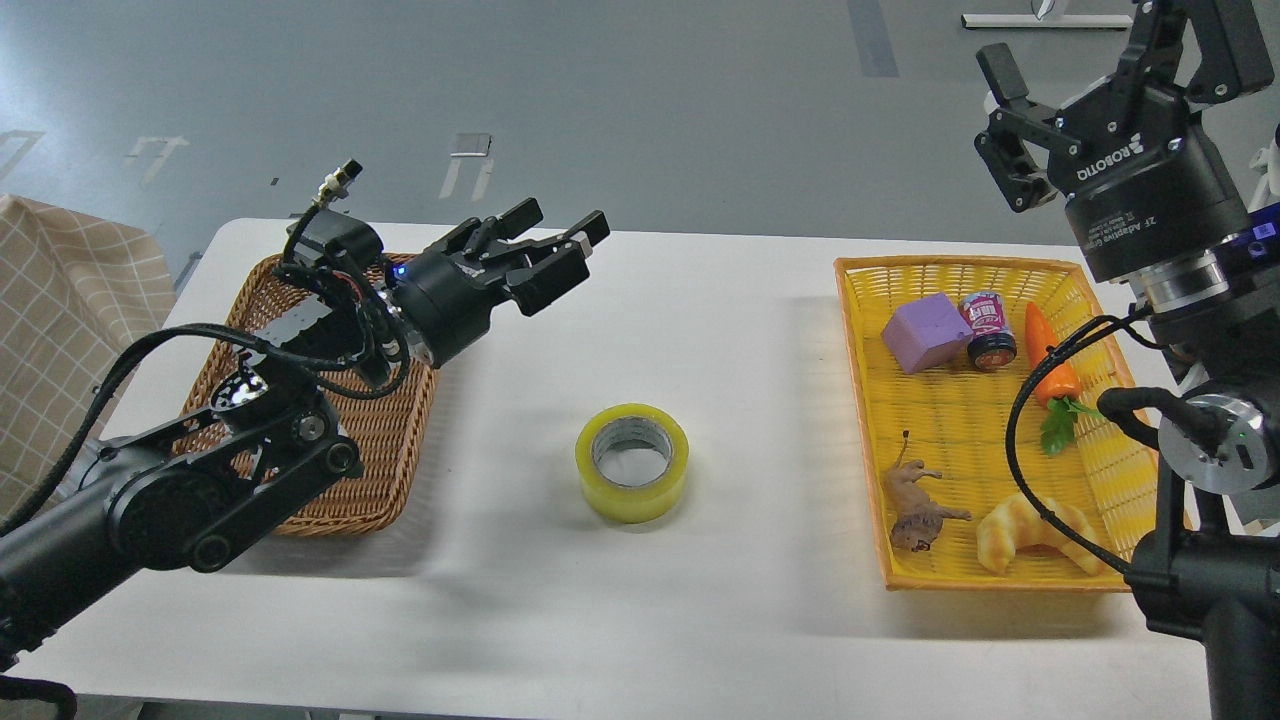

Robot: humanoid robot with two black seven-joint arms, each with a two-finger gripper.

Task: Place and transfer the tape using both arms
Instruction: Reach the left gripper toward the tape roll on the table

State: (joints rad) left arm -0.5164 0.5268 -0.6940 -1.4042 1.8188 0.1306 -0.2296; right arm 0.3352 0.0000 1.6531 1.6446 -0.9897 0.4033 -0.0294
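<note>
Above the right edge of the brown wicker basket [330, 480], the left gripper [565, 240] hangs with its two fingers spread apart, holding nothing and touching nothing. High at the right, over the far corner of the yellow basket [1000, 580], the right gripper [1005, 125] is likewise spread wide and empty; its body carries the white word ROBOTIQ, and a band below reads partly "2F Adaptive", the rest too small to make out. Between the two baskets the tape [632, 462] lies flat on the white desk [740, 330], core opening upward, well apart from both grippers. Inside the yellow basket a small jar [988, 332] bears a pink label whose writing cannot be read.
</note>
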